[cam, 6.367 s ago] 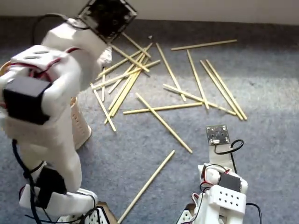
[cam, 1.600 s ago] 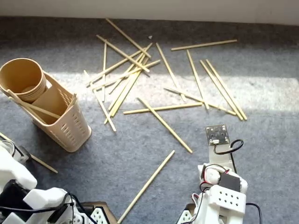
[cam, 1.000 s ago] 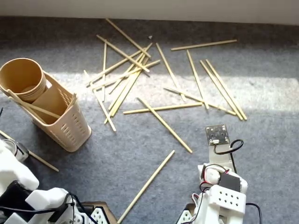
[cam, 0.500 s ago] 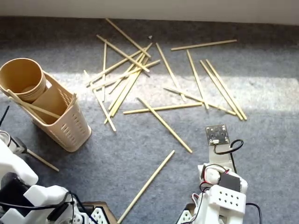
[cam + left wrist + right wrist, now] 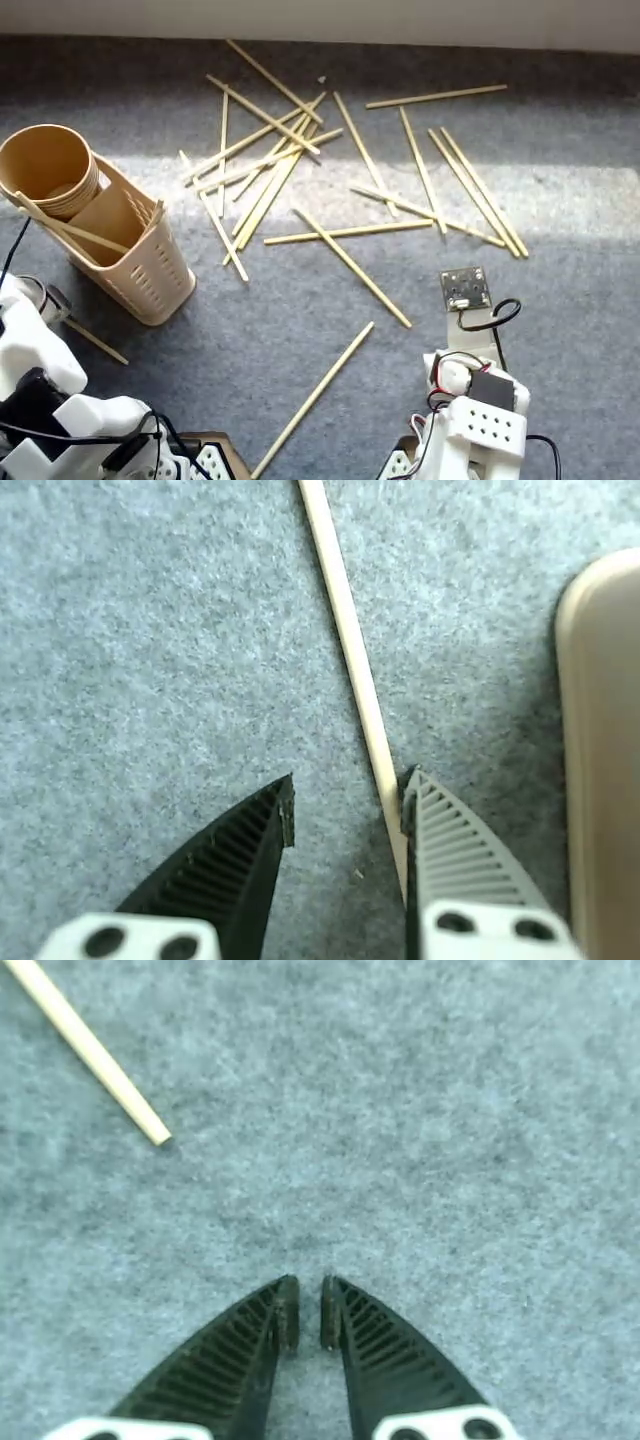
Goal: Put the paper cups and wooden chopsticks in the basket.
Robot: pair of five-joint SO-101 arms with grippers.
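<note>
The beige slotted basket (image 5: 140, 265) lies at the left and holds stacked paper cups (image 5: 45, 165) and a few chopsticks. Many wooden chopsticks (image 5: 270, 150) lie scattered over the grey carpet from the middle to the right. My left arm (image 5: 30, 360) sits at the front left corner, in front of the basket. My left gripper (image 5: 348, 795) is open just above the carpet, and a single chopstick (image 5: 345, 630) runs along the inside of one finger, with the basket wall (image 5: 600, 730) close beside it. My right gripper (image 5: 308, 1312) is shut over bare carpet, a chopstick end (image 5: 95, 1050) lying apart from it.
A long chopstick (image 5: 315, 395) lies diagonally between the two arms. My right arm (image 5: 470, 400) stands at the front right. The pale wall edge (image 5: 400, 20) bounds the carpet at the back.
My left arm has pulled back from over the basket and pile to the front left corner, and in the last second it has crept forward over the lone chopstick beside the basket. The right arm has not moved.
</note>
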